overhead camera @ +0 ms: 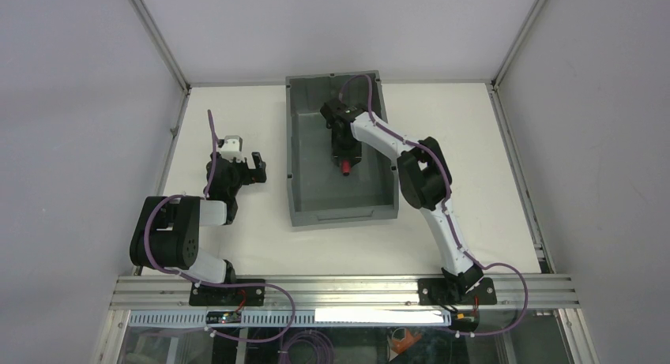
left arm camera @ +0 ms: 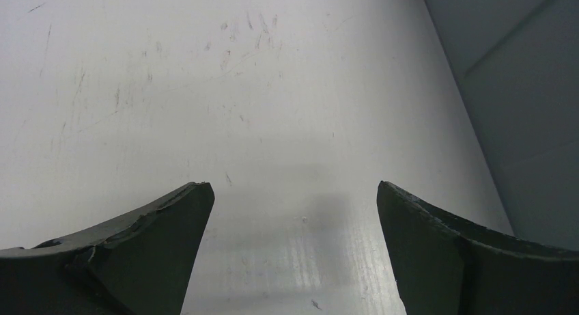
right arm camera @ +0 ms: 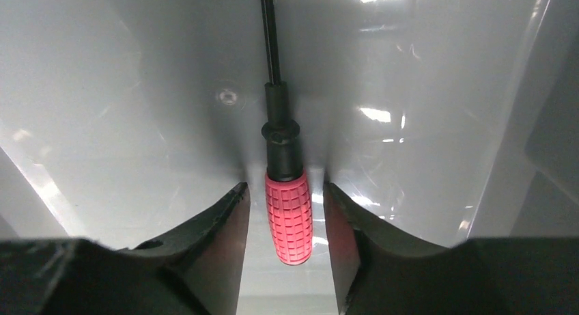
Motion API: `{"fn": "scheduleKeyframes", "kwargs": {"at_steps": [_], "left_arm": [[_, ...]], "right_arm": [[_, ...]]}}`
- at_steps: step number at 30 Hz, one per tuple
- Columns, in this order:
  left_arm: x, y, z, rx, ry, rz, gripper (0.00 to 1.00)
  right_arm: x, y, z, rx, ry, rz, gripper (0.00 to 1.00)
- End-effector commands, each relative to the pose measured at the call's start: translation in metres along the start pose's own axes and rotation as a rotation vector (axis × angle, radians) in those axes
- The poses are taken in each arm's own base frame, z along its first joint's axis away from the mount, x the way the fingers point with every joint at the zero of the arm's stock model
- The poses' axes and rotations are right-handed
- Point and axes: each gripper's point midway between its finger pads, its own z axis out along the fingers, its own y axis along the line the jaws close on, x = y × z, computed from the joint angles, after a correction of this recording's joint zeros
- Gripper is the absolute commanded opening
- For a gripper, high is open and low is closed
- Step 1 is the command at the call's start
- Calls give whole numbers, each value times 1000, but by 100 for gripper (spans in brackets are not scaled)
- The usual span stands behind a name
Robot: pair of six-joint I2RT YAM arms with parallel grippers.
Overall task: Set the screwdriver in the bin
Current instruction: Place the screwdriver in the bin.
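We see the right gripper [overhead camera: 345, 159] down inside the bin [overhead camera: 291, 143], its jaws a little apart with the screwdriver's [right arm camera: 289, 219] red handle between them. Thin gaps show on both sides of the handle, so they're not clamped on it. The black shaft points away from the wrist over the grey bin floor, though we cannot tell if it rests there. Over on the other side, the left gripper [left arm camera: 293, 188] hangs above the bare white table [left arm camera: 273, 89] beside the bin, jaws wide apart and holding nothing.
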Motion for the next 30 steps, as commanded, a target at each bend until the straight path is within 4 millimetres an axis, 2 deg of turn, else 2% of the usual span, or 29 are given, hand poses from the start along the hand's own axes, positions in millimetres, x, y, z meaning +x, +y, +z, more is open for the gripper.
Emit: {"fn": "scheduleKeyframes", "kwargs": {"at_steps": [1,6,12,19,21,25,30], "left_arm": [[-26,-3,4,24,-89,12,99],[-25,-3,4,24,-88,12,99],[-26,-3,4,25,-89,12,99],[-26,-3,4,24,-90,12,99],[-25,-3,5,24,-88,12,99],[-25,-3,4,24,-88,12,99],[-26,-3,5,25,-89,12,99]], "right_arm": [[-31,10,-49,-89,-117,12,49],[-43,8,-78,-111,-168,3,59],[-60,3,-126,-144,-251,-27,71],[-82,-14,-185,-184,-361,-42,85],[-87,-22,-200,-191,-391,-42,92],[-95,-43,-225,-193,-439,-27,98],[-106,-84,-240,-160,-481,19,99]]}}
